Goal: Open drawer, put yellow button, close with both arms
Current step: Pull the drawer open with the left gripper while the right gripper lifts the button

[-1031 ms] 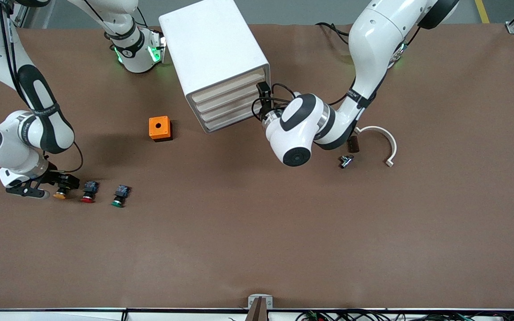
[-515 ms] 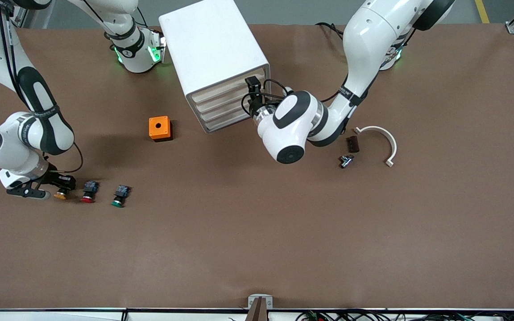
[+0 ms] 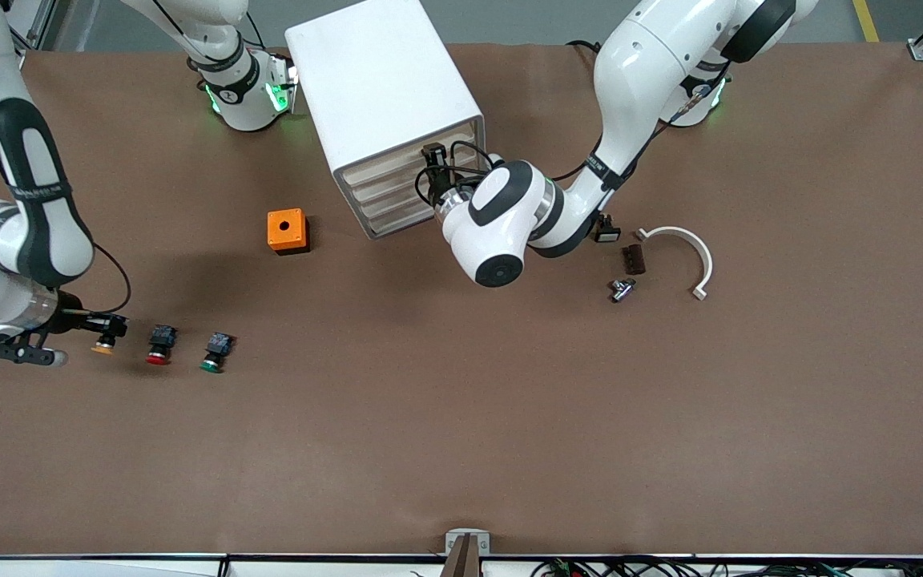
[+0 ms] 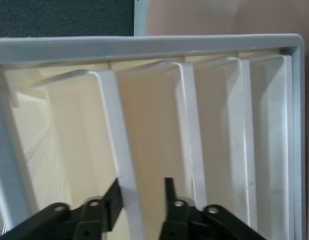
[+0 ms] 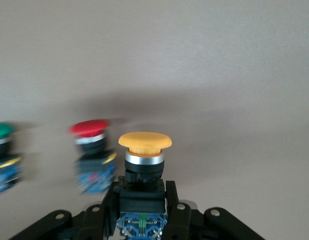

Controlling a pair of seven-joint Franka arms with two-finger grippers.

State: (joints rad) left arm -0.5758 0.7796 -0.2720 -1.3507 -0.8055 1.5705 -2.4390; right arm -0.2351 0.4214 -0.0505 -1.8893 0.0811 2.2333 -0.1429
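The white cabinet (image 3: 381,80) stands at the back with all four drawers shut. The top drawer (image 3: 381,164) shows its cream front. My left gripper (image 3: 429,178) is right at the cabinet front, open. In the left wrist view (image 4: 142,192) its fingers straddle a white lip beside the top drawer's front (image 4: 69,150) without clamping it. My right gripper (image 3: 111,326) is shut on the black body of the yellow button (image 3: 102,347), low over the table at the right arm's end. The right wrist view shows the yellow cap (image 5: 144,141) above the jaws (image 5: 143,195).
A red-capped button (image 3: 159,346) and a green-capped button (image 3: 215,353) lie beside the yellow one, and both show in the right wrist view (image 5: 89,129) (image 5: 2,131). An orange box (image 3: 286,230) sits near the cabinet. A white curved piece (image 3: 696,242), a brown block (image 3: 633,259) and a metal part (image 3: 620,289) lie under the left arm.
My left gripper has slid along the cabinet front toward the right arm's end. My right gripper has drawn the yellow button away from the red one.
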